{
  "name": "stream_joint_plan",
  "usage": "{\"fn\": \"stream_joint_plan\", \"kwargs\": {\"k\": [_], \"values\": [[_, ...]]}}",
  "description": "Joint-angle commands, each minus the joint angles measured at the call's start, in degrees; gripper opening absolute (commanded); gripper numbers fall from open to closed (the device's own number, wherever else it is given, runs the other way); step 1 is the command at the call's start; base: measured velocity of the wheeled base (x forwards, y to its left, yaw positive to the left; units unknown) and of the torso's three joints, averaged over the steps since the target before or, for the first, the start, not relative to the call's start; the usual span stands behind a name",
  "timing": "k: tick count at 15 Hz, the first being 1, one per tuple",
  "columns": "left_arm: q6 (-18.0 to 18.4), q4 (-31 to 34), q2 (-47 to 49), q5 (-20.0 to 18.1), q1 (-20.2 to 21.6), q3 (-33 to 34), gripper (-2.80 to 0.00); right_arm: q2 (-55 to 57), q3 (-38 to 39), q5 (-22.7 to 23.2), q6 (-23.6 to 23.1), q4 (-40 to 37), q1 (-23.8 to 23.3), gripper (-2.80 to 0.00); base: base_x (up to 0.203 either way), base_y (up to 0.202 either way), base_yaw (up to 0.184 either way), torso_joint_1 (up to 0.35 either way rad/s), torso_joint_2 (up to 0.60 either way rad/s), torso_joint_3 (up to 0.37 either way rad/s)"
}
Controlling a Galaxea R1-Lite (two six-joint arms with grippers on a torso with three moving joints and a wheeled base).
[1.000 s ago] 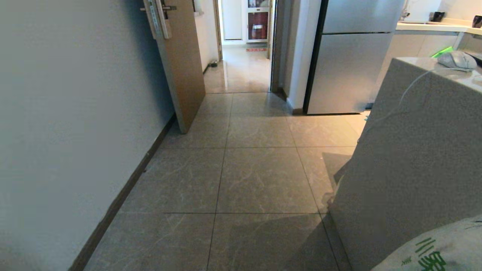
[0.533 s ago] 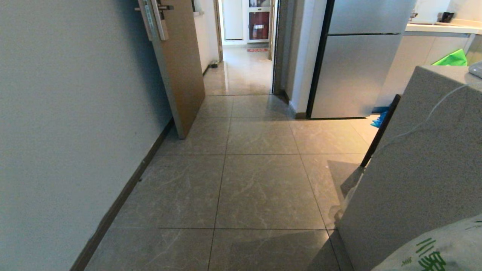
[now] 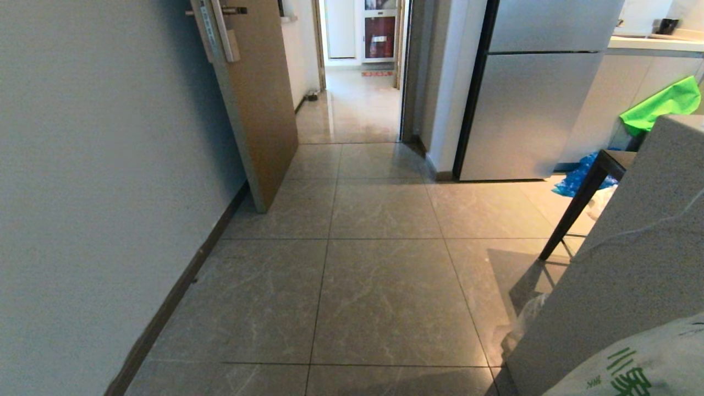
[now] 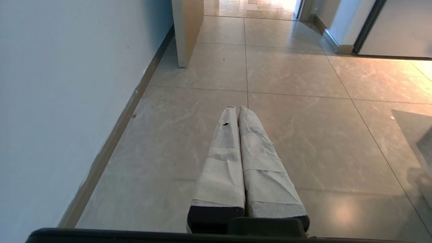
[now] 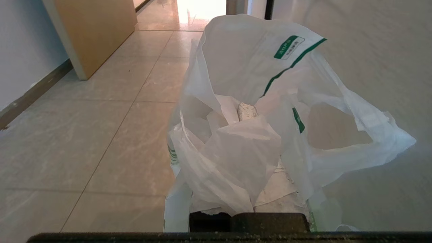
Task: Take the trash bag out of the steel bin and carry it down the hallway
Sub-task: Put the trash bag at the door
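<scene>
The trash bag (image 5: 236,60), thin white plastic with green print, is bunched over my right gripper (image 5: 247,113), which is shut on it, and its loop handle hangs open to one side. One taped fingertip (image 5: 247,110) pokes out of the folds. The head view shows only a corner of the trash bag (image 3: 632,363) at the bottom right. My left gripper (image 4: 236,108) is shut on nothing, level above the floor tiles near the wall. The steel bin is out of view. The hallway (image 3: 357,104) lies ahead through the doorway, ending at a red cabinet (image 3: 379,36) and a red mat (image 3: 377,72).
An open wooden door (image 3: 258,99) stands against the left wall (image 3: 99,165). A steel fridge (image 3: 528,110) is ahead on the right. A grey speckled counter block (image 3: 621,264) is close on my right, with a dark table leg (image 3: 577,203), a green bag (image 3: 660,102) and blue plastic (image 3: 577,176) behind it.
The whole head view has shifted: door, fridge and doorway are nearer, and the counter block has slid right, uncovering the table leg and green bag. The bag stays in the bottom right corner.
</scene>
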State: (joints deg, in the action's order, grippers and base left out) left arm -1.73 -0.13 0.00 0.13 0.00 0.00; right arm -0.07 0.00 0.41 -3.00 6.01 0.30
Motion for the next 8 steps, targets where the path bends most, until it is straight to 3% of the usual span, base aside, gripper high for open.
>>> {"fn": "stream_joint_plan", "kwargs": {"k": [1,8], "values": [[0.0,0.0,0.0,0.0,0.0,0.0,-2.80,0.1,2.3,0.0,-0.1,0.1,0.0,-2.80,0.191,0.000,0.003,0.007,0.00,-0.002],[0.0,0.0,0.0,0.0,0.0,0.1,-2.80,0.1,2.3,0.0,0.0,0.0,0.0,-2.80,0.190,0.000,0.001,0.002,0.00,0.003]]}}
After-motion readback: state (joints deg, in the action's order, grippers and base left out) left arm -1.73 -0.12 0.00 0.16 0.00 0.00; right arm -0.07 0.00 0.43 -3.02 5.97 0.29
